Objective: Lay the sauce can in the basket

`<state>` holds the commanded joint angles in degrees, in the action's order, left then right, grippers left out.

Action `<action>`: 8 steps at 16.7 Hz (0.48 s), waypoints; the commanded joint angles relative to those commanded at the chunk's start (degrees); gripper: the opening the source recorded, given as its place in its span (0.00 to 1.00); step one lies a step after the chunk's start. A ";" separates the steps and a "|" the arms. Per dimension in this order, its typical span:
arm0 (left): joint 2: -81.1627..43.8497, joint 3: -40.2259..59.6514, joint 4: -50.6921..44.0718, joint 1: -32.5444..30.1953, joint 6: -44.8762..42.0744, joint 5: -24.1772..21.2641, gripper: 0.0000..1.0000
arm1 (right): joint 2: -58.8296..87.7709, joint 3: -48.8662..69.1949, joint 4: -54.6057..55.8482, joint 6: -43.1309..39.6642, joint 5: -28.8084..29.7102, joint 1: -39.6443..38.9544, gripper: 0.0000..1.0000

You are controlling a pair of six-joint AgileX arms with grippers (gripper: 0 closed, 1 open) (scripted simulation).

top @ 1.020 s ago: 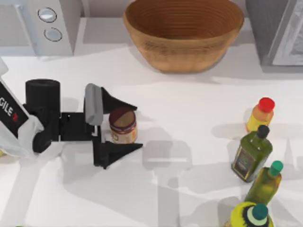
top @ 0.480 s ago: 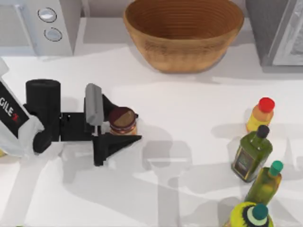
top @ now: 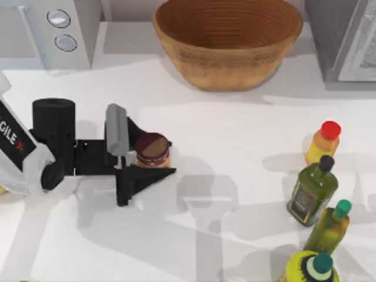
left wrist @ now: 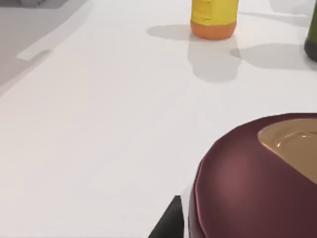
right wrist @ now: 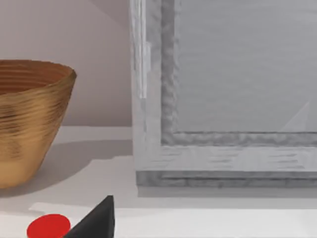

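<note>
The sauce can (top: pixel 153 148), short with a glossy dark brown top and an orange-cream label, stands on the white table left of centre. My left gripper (top: pixel 161 154) is shut on it, one black finger on each side. In the left wrist view the can's maroon side (left wrist: pixel 247 183) sits very close, with a black finger edge beside it. The tan woven basket (top: pixel 229 64) stands at the back centre, well beyond the can, and its wall (right wrist: pixel 25 124) also appears in the right wrist view. One dark fingertip (right wrist: pixel 96 220) of my right gripper shows low in that view.
A red-capped yellow bottle (top: pixel 323 143) and green oil bottles (top: pixel 311 191) stand at the right. A white appliance with two knobs (top: pixel 59 29) sits at the back left, a grey appliance (top: pixel 343 38) at the back right. White table lies between the can and the basket.
The left gripper's fingers have closed in from either side onto the sauce can, which shifted slightly toward the back. Nothing has moved in the last half second.
</note>
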<state>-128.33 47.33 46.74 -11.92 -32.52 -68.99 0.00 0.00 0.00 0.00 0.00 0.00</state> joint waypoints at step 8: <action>0.48 -0.08 -1.97 0.25 -1.88 -0.39 0.00 | 0.00 0.00 0.00 0.00 0.00 0.00 1.00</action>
<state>-127.85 47.25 44.78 -11.67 -34.39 -69.38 0.00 0.00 0.00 0.00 0.00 0.00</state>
